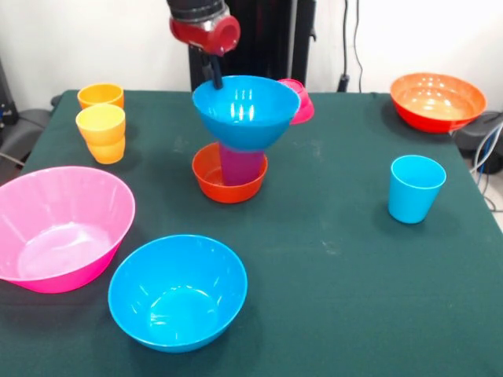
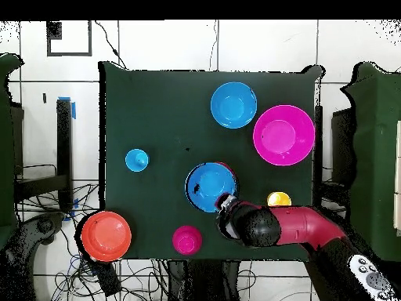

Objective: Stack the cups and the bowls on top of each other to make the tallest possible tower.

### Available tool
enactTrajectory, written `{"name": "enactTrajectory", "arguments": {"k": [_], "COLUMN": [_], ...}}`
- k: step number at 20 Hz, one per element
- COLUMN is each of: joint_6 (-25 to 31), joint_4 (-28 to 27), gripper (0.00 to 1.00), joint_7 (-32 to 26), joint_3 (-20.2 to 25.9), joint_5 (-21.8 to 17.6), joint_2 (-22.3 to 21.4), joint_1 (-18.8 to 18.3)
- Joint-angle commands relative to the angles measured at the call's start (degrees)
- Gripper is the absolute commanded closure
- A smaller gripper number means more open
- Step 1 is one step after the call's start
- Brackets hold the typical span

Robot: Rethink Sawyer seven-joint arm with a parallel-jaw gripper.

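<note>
In the front view, the centre bowl sits mid-table, a little above the frame's middle. The centre cup stands in it. The top bowl is over that cup, upright; whether it rests on the cup cannot be told. The back bowl is just behind the top bowl's right rim, partly hidden by it. At upper left, the rear cup stands just behind the front cup. The large bowl is at the left edge, and the near bowl is to its lower right. The right cup stands alone at mid right, and the wide bowl is at upper right.
</note>
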Motion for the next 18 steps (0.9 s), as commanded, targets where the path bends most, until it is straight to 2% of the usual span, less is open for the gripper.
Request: {"name": "enactTrajectory", "arguments": {"k": [1, 6, 14, 18], "joint_6": [-5.4, -6.4, -6.7, -5.2], "joint_4": [-8.4, -8.8, -10.1, -10.1], "gripper": [1.0, 1.0, 1.0, 1.0], "joint_7": [0.5, 1.0, 0.5, -1.3], "joint_3": [-7.5, -8.5, -11.5, -10.9], "joint_5": [-8.4, -7.7, -7.7, -6.5], "joint_2": [12.6, 14.9, 14.4, 13.6], "joint_1": [6.3, 7.0, 9.1, 8.5]}}
